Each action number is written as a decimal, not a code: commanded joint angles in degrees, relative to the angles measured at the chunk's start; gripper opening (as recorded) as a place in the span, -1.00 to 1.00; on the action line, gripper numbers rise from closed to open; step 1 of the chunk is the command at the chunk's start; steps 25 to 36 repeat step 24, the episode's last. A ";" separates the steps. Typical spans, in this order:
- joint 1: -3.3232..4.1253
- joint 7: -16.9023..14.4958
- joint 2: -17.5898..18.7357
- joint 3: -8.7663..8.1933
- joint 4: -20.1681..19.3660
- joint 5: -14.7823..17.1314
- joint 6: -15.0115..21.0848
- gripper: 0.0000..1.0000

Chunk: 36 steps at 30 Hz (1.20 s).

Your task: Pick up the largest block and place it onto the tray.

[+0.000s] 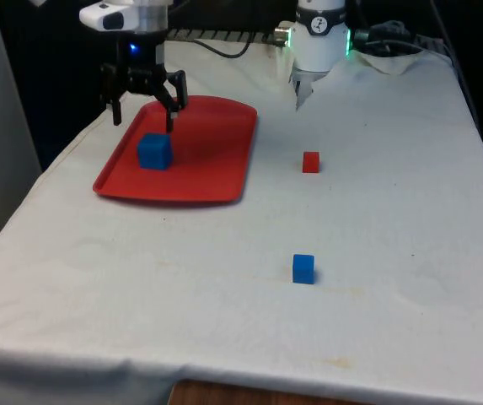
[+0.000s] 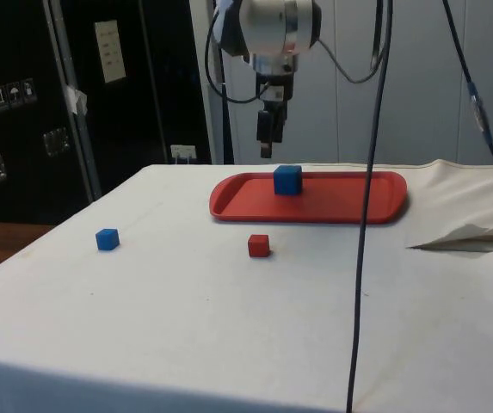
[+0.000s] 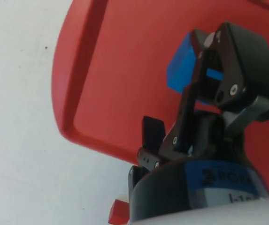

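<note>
A white cloth is spread over the table, creased and faintly stained near the front edge; in the side view dark cabinets are seen behind it, one bearing a pale label sheet and another a row of small shipping symbols — no wording on either can be read.

A red tray is set toward the front view's left, on the far half of the cloth. The large blue block is seen resting flat on the tray's floor, toward the edge nearest the front view's left, clear of the rim. In the side view the same block is shown upright on the tray.

The gripper is held above the tray, just in front of and above the block, with its fingers spread apart and nothing between them. In the side view it is seen hanging clear of the block's top. In the wrist view the block is partly covered by a finger, and part of some lettering on the gripper body is visible but cannot be made out.

Two smaller cubes are left on the bare cloth — a small red block off the tray toward the front view's right, and a small blue block nearer the front edge, well apart from it.
</note>
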 commanded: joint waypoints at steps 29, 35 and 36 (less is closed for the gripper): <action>2.35 0.80 0.00 -1.32 4.13 -1.09 -1.38 1.00; 2.35 0.80 0.00 -1.32 4.13 -1.09 -1.38 1.00; 2.35 0.80 0.00 -1.32 4.13 -1.09 -1.38 1.00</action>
